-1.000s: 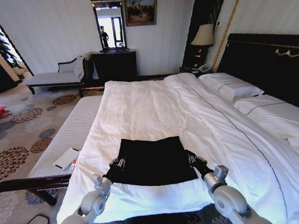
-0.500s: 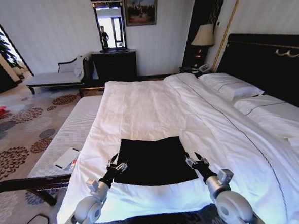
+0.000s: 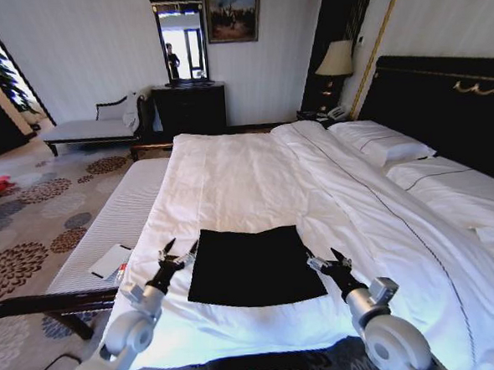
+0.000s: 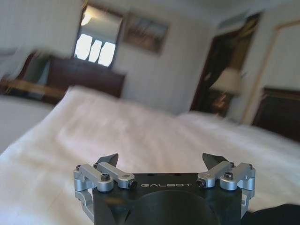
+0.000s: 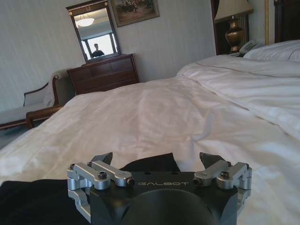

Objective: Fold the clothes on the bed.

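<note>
While one T-shirt [image 3: 254, 266] lies flat, two grippers — left gripper [image 3: 176, 251], right gripper [image 3: 325, 260] — gape.

The black T-shirt [image 3: 254, 266] lies flat on the bed [image 3: 255, 180] as a neat, roughly square dark patch — no sleeves sticking out and no lettering showing, so it looks folded in on itself. It sits near the foot edge of the white duvet, small against all that bedding. The bed itself is a big double with white sheets, pillows up by a tall dark headboard with gold trim — covers smooth, lightly creased.
</note>
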Controlling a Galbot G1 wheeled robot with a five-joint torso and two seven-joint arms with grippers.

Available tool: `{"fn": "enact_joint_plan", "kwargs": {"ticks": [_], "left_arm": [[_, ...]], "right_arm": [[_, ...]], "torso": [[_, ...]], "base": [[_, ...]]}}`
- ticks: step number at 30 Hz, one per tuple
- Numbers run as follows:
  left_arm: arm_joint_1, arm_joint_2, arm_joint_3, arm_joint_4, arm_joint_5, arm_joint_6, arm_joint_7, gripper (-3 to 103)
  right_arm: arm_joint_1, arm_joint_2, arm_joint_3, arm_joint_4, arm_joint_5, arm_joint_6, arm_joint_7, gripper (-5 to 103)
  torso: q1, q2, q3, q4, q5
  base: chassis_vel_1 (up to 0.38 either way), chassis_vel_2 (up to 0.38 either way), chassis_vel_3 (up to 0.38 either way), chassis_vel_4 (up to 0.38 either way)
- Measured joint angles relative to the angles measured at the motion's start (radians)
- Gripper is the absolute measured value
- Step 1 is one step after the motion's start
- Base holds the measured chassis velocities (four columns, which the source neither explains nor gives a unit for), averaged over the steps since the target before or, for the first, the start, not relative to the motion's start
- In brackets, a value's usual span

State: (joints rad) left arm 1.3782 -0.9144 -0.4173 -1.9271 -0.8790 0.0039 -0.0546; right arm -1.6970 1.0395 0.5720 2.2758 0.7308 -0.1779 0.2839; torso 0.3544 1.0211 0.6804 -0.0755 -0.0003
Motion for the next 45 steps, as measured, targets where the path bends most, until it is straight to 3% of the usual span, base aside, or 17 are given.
{"fn": "enact_joint_plan", "kwargs": {"ticks": [1,4,6,10,14,16,19,21,28,40,44,45], "left_arm": [[-0.023,0.005,0.006,0.014,-0.038,0.049,-0.013,100],[-0.132,0.008,0.049,0.089,-0.094,0.112,-0.024,100],[-0.163,0.007,0.063,0.111,-0.105,0.121,-0.026,100],[-0.361,-0.013,0.198,0.268,-0.164,0.15,-0.031,100],[-0.475,-0.037,0.288,0.368,-0.175,0.155,-0.026,103],[-0.573,-0.066,0.36,0.454,-0.175,0.154,-0.014,97],[-0.619,-0.083,0.394,0.493,-0.183,0.154,-0.007,93],[-0.662,-0.102,0.429,0.54,-0.189,0.153,0.0,82],[-0.651,-0.108,0.447,0.562,-0.221,0.158,0.0,63],[-0.599,-0.096,0.439,0.537,-0.223,0.164,-0.001,61],[-0.602,-0.103,0.438,0.534,-0.223,0.164,-0.007,41],[-0.602,-0.103,0.438,0.534,-0.223,0.164,-0.007,41]], "right_arm": [[-0.003,0.0,0.003,-0.004,-0.004,0.0,0.0,100],[-0.009,-0.001,0.019,-0.017,-0.006,0.0,0.0,100],[-0.01,-0.003,0.022,-0.018,-0.006,0.0,0.001,100],[-0.014,-0.015,0.045,-0.02,0.004,-0.002,0.006,100],[-0.018,-0.02,0.056,-0.023,0.008,-0.005,0.01,100],[-0.024,-0.023,0.066,-0.026,0.01,-0.007,0.013,100],[-0.025,-0.023,0.072,-0.027,0.013,-0.008,0.014,100],[-0.024,-0.023,0.077,-0.031,0.016,-0.011,0.019,100],[-0.016,-0.027,0.086,-0.034,0.025,-0.02,0.028,100],[-0.008,-0.034,0.089,-0.036,0.036,-0.025,0.037,100],[-0.011,-0.039,0.094,-0.036,0.038,-0.026,0.041,100],[-0.011,-0.039,0.094,-0.036,0.038,-0.026,0.041,100]], "torso": [[0.0,0.0,0.0,0.0002,0.0002],[0.0,0.0,0.0,0.0,0.0003],[0.0,0.0,0.0,-0.0003,0.0003],[0.0,0.0,0.0,0.0001,0.0002],[0.0,0.0,0.0,-0.0001,0.0004],[0.0,0.0,0.0,-0.0002,0.0003],[0.0,0.0,0.0,-0.0002,0.0003],[0.0,0.0,0.0,-0.0002,0.0005],[0.0,0.0,0.0,0.0002,0.0002],[0.0,0.0,0.0,0.0001,0.0003],[0.0,0.0,0.0,-0.0002,0.0002],[0.0,0.0,0.0,-0.0002,0.0002]], "base": [[0.0,0.0,0.0,0.0],[0.0,0.0,0.0,0.0],[0.0,0.0,0.0,0.0],[0.0,0.0,0.0,0.0],[0.0,0.0,0.0,0.0],[0.0,0.0,0.0,0.0],[0.0,0.0,0.0,0.0],[0.0,0.0,0.0,0.0],[0.0,0.0,0.0,0.0],[0.0,0.0,0.0,0.0],[0.0,0.0,0.0,0.0],[0.0,0.0,0.0,0.0]]}}
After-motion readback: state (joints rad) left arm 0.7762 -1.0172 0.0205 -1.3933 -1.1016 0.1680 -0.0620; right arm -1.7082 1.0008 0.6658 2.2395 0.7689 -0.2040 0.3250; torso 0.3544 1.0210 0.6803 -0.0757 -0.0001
